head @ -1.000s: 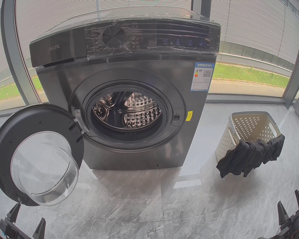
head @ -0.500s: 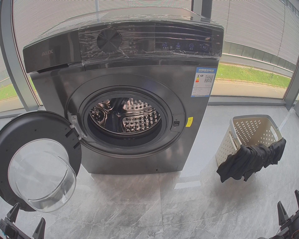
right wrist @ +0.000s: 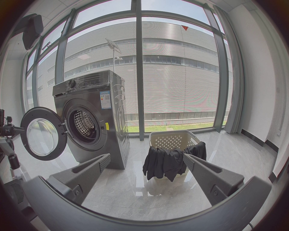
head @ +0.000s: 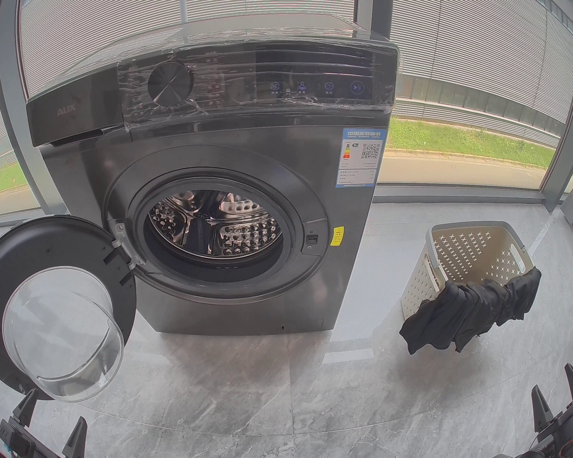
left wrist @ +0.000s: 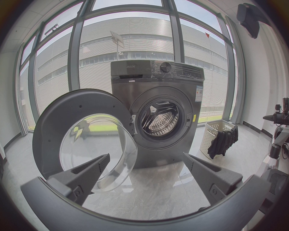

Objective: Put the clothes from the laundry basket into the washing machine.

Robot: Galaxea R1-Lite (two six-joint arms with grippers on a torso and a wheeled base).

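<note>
The grey washing machine (head: pixel 239 149) stands on the floor with its round door (head: pixel 59 298) swung open to the left, baring the steel drum (head: pixel 212 229). To its right is a cream laundry basket (head: pixel 471 226). Black clothes (head: pixel 468 307) hang over the basket's near rim. My left gripper (head: pixel 54 414) is low at the near left, open and empty, below the open door. Low at the near right, short of the basket, is my right gripper (head: pixel 554 387), also open and empty. The right wrist view looks between its fingers at the clothes (right wrist: pixel 168 161).
Tall windows with dark frames (head: pixel 382 18) run behind the machine and basket. Grey marble floor (head: pixel 334 393) lies open between me and both. The open door (left wrist: pixel 84 132) juts out over the floor on the left side.
The whole head picture has shifted: the machine and basket now sit further left and slightly larger, so the camera moved. Both grippers keep their places in view.
</note>
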